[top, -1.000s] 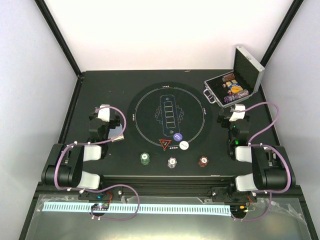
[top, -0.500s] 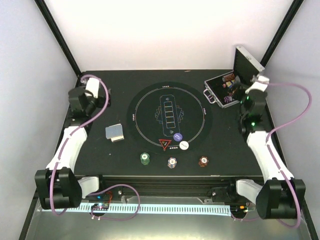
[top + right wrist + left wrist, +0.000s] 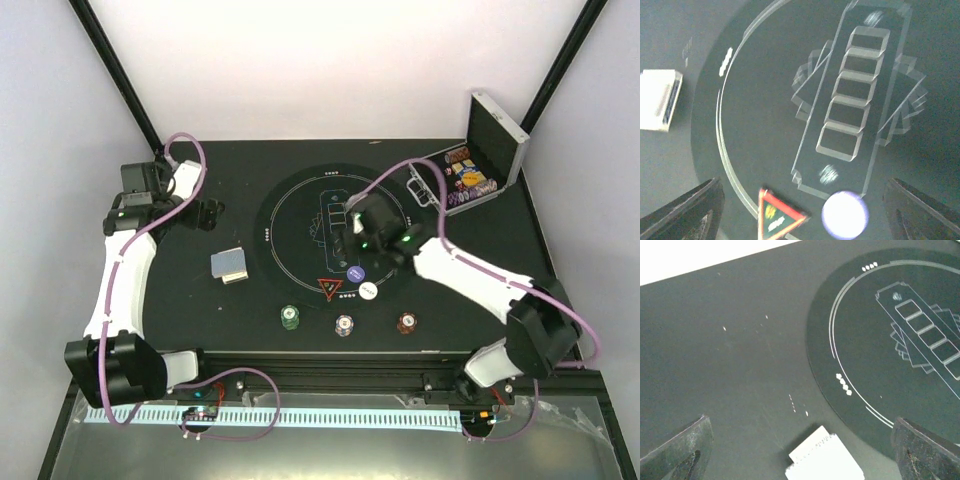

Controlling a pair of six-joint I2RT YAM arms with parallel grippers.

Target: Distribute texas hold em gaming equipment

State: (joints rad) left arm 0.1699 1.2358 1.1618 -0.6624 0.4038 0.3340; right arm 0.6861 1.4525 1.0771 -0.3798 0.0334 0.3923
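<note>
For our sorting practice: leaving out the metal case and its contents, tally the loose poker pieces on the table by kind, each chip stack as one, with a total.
Chip stacks: 3 (green stack, purple-white stack, red-brown stack)
Button discs: 2 (purple disc, white disc)
Triangle marker: 1
Card deck: 1
Total: 7

Round black mat point(image 3: 295, 245) with white printed outlines lies mid-table, a row of five boxes printed at its centre. It sits on a black table point(image 3: 230, 165). Silver metal case point(image 3: 497, 138) stands open at far right corner, lid raised, near mat's edge. White wall point(image 3: 330, 70) behind, black frame posts point(image 3: 115, 72) slanting at both sides.
</note>
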